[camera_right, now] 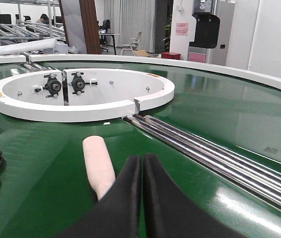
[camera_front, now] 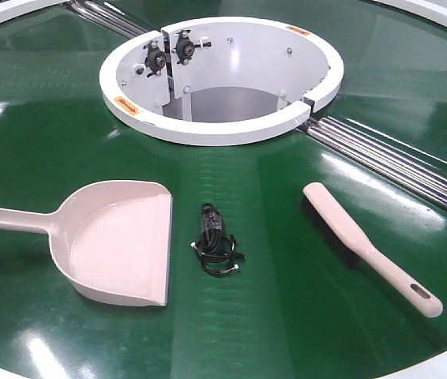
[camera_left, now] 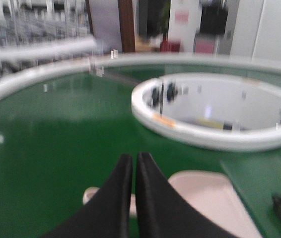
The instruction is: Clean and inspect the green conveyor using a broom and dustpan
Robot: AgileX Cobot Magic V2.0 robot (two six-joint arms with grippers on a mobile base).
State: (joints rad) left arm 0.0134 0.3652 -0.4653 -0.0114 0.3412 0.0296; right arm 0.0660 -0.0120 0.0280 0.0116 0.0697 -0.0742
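— Tools first: how did they stand?

— The left tool (camera_left: 134, 157) had its jaws pressed together on nothing and hung above the dustpan (camera_left: 205, 203); that view was blurred. The right tool (camera_right: 142, 157) was likewise closed and empty. It sat over the broom (camera_right: 98, 166), whose rounded head end showed just beyond it.

— And where did those two lie?

— Both lay flat on the green conveyor (camera_front: 50, 118), in front of the white hub ring (camera_front: 208, 134). The dustpan (camera_front: 117, 237) was on the left, mouth facing right, with its handle running off the left edge. The broom (camera_front: 358, 241) was on the right and lay slanted, its handle toward the near right.

— Anything else on the belt?

— A bundle of black cable (camera_front: 215, 245) lay between them, touching neither. Silver rollers (camera_front: 397, 162) ran from the ring off to the right, beyond the broom.
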